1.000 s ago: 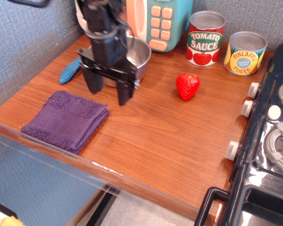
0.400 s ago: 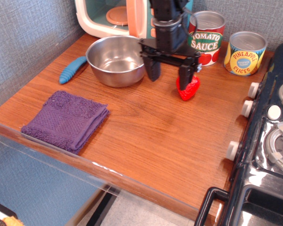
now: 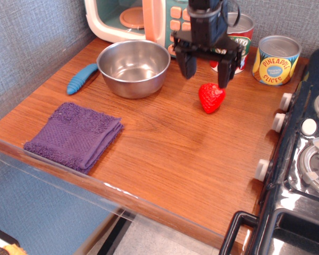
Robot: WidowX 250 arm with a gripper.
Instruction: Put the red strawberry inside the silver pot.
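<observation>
Wooden counter (image 3: 165,154): gripper (image 3: 206,74) has shifted right above the red strawberry (image 3: 211,98) (jaws spread, empty), silver pot (image 3: 133,67) unmoved

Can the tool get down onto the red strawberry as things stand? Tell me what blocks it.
Probably yes. The tool hangs open just behind and above the red strawberry, which lies alone on bare wood. The silver pot and tomato sauce can stand off to the sides.

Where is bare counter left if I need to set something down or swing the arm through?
The widest bare wood runs from the purple cloth right to the stove knobs, in front of the red strawberry. A small patch lies between cloth and blue tool. The back is crowded: silver pot, open claw, tomato can, pineapple can.
</observation>
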